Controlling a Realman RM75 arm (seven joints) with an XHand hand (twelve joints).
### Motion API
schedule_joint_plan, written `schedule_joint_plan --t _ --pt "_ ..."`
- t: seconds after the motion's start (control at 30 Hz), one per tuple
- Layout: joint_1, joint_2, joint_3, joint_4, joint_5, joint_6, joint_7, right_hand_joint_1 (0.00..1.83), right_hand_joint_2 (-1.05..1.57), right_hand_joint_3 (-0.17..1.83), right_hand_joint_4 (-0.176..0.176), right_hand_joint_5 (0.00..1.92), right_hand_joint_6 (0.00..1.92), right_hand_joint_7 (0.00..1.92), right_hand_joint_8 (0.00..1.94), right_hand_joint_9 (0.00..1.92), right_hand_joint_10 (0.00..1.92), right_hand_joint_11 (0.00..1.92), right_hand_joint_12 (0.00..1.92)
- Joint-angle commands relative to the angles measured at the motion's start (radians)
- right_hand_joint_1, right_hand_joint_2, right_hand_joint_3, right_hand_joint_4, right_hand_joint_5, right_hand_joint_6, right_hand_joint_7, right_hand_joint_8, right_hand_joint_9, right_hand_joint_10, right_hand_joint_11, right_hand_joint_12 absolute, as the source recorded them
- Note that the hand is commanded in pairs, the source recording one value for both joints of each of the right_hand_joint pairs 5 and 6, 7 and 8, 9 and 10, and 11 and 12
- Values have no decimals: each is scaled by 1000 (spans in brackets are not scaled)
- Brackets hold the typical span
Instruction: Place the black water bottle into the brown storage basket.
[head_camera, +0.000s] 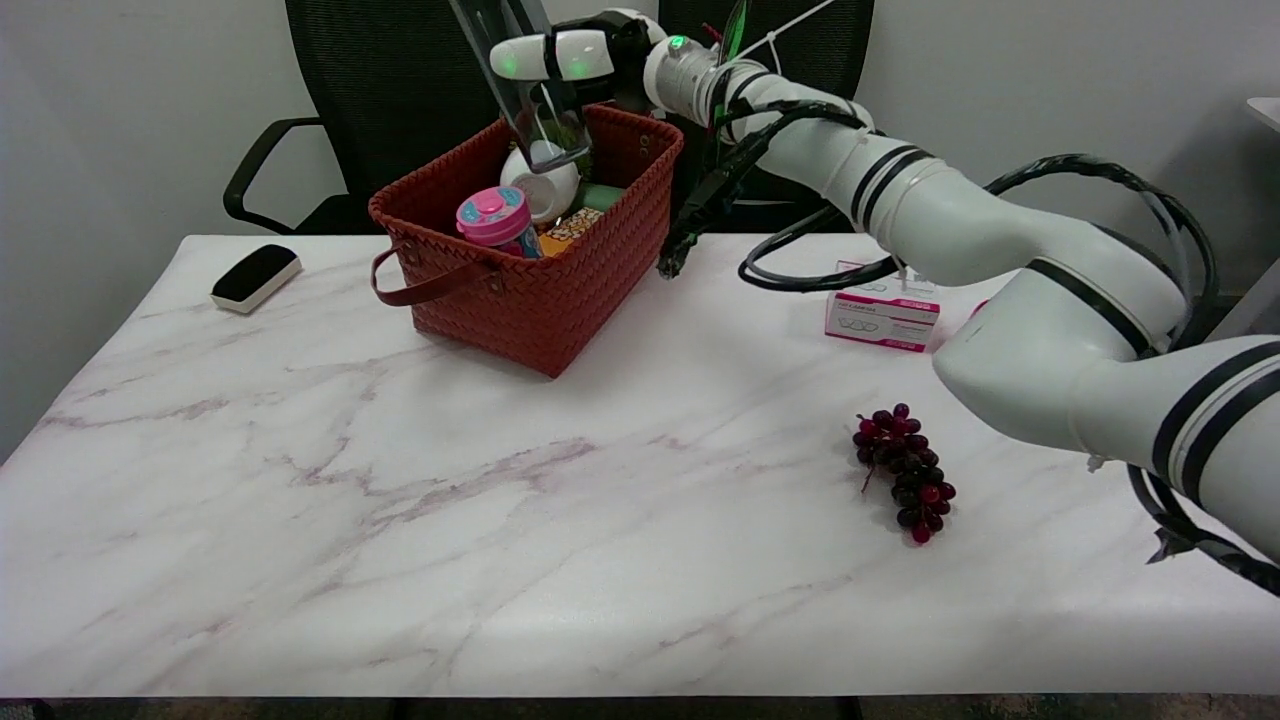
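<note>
Bottle, dark and see-through, held tilted above the far end of the brown basket, base down inside the rim. Right hand wrapped around its upper part, white fingers across the front. Inside the basket: pink-lidded cup, white round object, something green. On the marble table: grapes, pink box, black-and-white eraser.
</note>
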Motion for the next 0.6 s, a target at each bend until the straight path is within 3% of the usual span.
schedule_joint_plan --t 0.03,0.3,0.6 --pt "39 -105 32 -238 94 6 -86 1261 1091 478 0 865 865 1195 1195 1168 1168 931 931" --pt "58 -115 51 -296 85 112 -86 1252 1128 479 0 882 882 1209 1209 1182 1182 951 951" --pt "36 -110 49 -272 87 107 -86 1237 1167 487 0 897 897 1218 1218 1195 1195 956 956"
